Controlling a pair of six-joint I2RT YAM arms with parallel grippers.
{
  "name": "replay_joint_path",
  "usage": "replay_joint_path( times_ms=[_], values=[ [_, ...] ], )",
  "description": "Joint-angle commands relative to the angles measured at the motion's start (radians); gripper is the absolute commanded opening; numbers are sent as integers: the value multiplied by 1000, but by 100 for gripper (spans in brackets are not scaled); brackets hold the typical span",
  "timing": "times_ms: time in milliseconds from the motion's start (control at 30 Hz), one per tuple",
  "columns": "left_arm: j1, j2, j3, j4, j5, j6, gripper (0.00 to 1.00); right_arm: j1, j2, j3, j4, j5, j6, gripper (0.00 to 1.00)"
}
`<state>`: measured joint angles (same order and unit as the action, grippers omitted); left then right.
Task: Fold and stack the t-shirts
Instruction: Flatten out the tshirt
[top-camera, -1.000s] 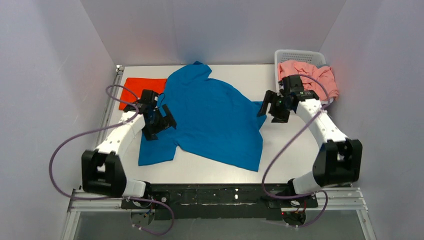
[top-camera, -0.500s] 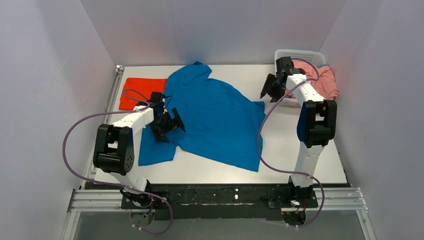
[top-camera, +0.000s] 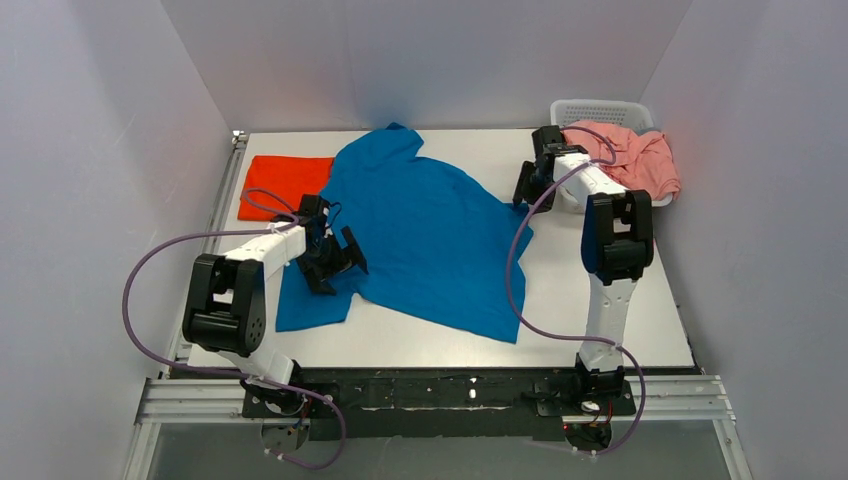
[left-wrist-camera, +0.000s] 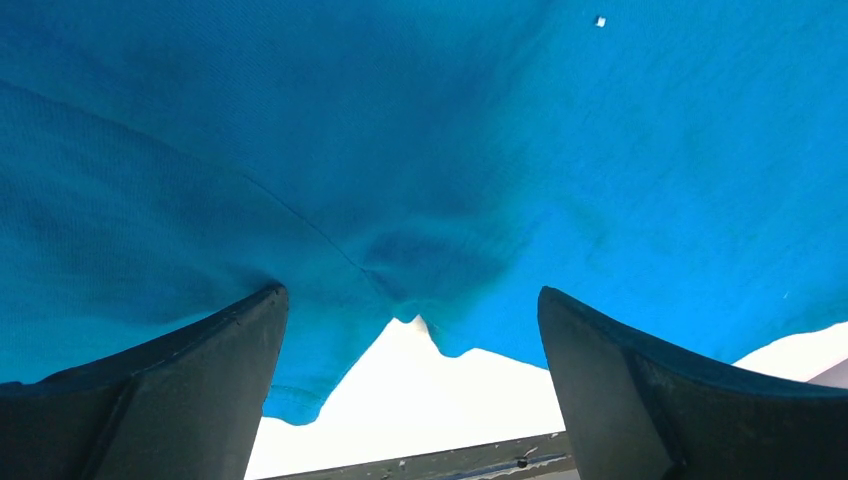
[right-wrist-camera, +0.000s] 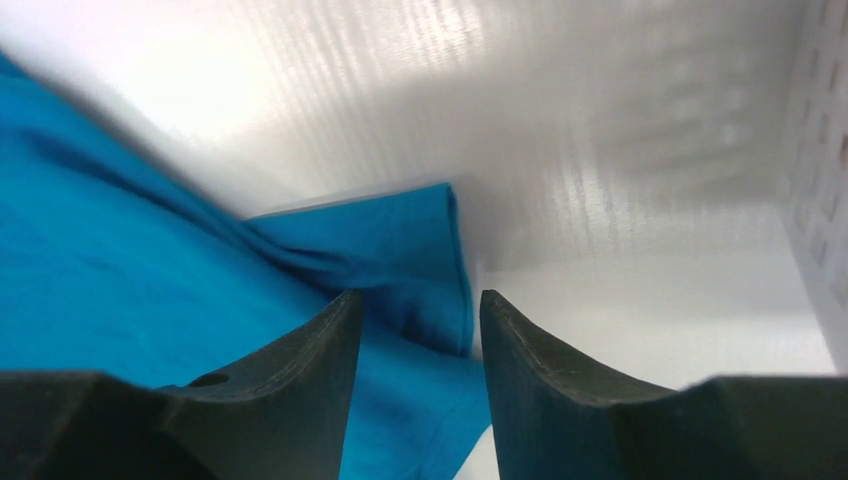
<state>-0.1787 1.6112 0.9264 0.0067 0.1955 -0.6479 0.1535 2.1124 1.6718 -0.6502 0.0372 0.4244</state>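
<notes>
Blue t-shirt (top-camera: 430, 235): it lies opened out and a little skewed across the middle of the table (top-camera: 600, 300), collar toward the left and hem toward the right. The cloth is flat apart from a few soft creases, and it has not shifted over the last second. The orange-red shirt (top-camera: 285, 180) sits already folded at the far left, touching the blue one's edge. The pink shirt (top-camera: 630, 155) is still heaped in the basket (top-camera: 590, 108) at the far right corner.

What has changed is the arms. The right gripper (right-wrist-camera: 420, 297) was beside the basket a second ago. It has moved in a little over the far corner of the blue shirt's hem, and its jaws have drawn much closer together. A narrow gap still shows between them, with that corner just ahead of the tips (nothing looks pinched yet). The left gripper (left-wrist-camera: 410, 295) has edged slightly along the other side. It hovers with its jaws spread wide over the armpit notch (left-wrist-camera: 410, 325), where bare table shows beneath the cloth.

Judging from this, the pink shirt is left for later and both arms are lining up on opposite sides of the blue shirt. The first fold has not begun.
</notes>
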Motion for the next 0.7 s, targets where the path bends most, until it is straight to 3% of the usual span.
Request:
replay_joint_path(
  times_ms=[0,333,400,500,533,667],
  values=[
    [-3,22,-79,-147,-52,8,98,-27,52,26,-42,156,58,53],
    [-3,-36,-99,-177,-75,7,98,-11,68,49,-72,80,3,44],
    [-4,-39,-93,-185,-78,10,98,-10,69,56,-71,43,-20,33],
    [-3,-48,-92,-195,-89,12,98,-11,74,68,-62,2,-40,5],
    [-3,-49,-93,-199,-90,13,98,-11,76,70,-53,-14,-51,1],
    [-3,-59,-94,-223,-97,21,98,-11,85,127,-75,14,-88,1]
  ],
)
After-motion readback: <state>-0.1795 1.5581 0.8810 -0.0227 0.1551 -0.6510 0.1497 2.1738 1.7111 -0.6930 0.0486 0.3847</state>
